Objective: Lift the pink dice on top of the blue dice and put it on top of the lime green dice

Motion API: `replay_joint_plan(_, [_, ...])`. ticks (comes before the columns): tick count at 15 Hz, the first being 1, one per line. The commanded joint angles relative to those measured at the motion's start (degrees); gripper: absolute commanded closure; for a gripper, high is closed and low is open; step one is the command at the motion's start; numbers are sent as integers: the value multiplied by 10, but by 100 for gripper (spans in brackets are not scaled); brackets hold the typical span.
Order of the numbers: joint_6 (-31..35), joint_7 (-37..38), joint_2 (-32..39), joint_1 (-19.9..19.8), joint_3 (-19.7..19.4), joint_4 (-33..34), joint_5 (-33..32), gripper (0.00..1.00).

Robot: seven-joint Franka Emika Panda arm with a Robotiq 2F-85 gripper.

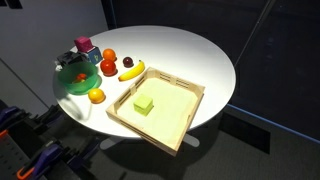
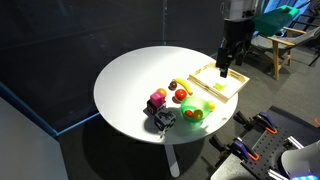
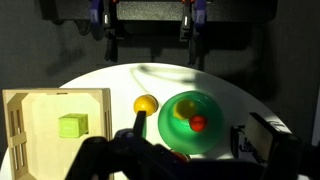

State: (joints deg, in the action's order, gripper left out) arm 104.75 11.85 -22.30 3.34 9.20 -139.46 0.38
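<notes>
Pincer: the Robotiq gripper [image 2: 226,68] hangs above the bowl area, jaws wide apart and holding nothing.
Off to one side: a shallow pale wooden tray [image 1: 175,108]; the small lime green dice [image 1: 143,103] lies inside it, apart from the walls.
Mid-table: a green round bowl [image 1: 72,80] with a yellow banana [image 1: 132,70] and round fruit beside it, all on the white round table [image 1: 200,50].
Farthest: the small magenta-pink dice [image 1: 83,44] sits on the small blue dice [image 1: 80,56] beyond the bowl, well apart from the tray; the wrist view does not show the stack.
Step in hand: probably the reach toward the pink dice, with nothing lifted yet.
Doing it well: travel high over the bowl and fruit, square the jaws to the pink cube's flat sides, and close only on the upper cube.
Risk: descending too low could catch or topple the blue one.
</notes>
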Motion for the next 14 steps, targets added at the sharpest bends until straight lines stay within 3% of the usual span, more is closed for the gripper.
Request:
replay_joint_plan(1, [19,9,20,4,0,22,-11,0])
replay_joint_plan(14, [132,29,170,16,5,107,-12,0])
